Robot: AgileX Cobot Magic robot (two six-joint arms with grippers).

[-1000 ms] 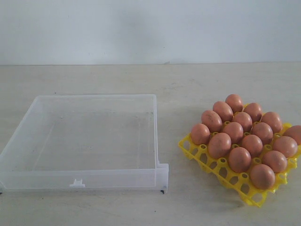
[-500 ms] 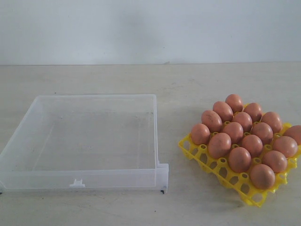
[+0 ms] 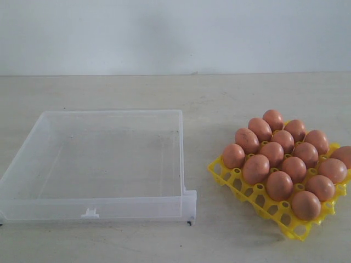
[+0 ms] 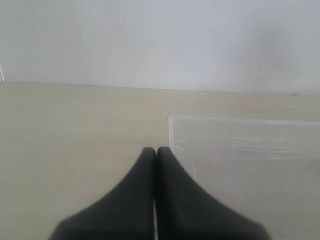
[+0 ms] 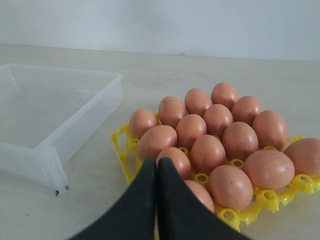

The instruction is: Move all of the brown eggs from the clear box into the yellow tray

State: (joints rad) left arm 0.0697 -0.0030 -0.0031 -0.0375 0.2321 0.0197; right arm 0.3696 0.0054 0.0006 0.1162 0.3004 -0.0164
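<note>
Several brown eggs (image 3: 283, 162) fill the yellow tray (image 3: 226, 176) on the right of the table; the same eggs (image 5: 217, 137) and tray (image 5: 120, 145) show in the right wrist view. To the left stands the clear box (image 3: 98, 208), holding no eggs; its wall (image 5: 80, 127) and a corner (image 4: 172, 122) show in the wrist views. My right gripper (image 5: 156, 164) is shut on nothing, raised at the tray's near side. My left gripper (image 4: 156, 151) is shut on nothing beside the box corner. Neither gripper appears in the exterior view.
A pale wooden table (image 3: 219, 93) carries both containers and ends at a white wall (image 3: 175, 33) behind. A strip of bare tabletop lies between the box and the tray.
</note>
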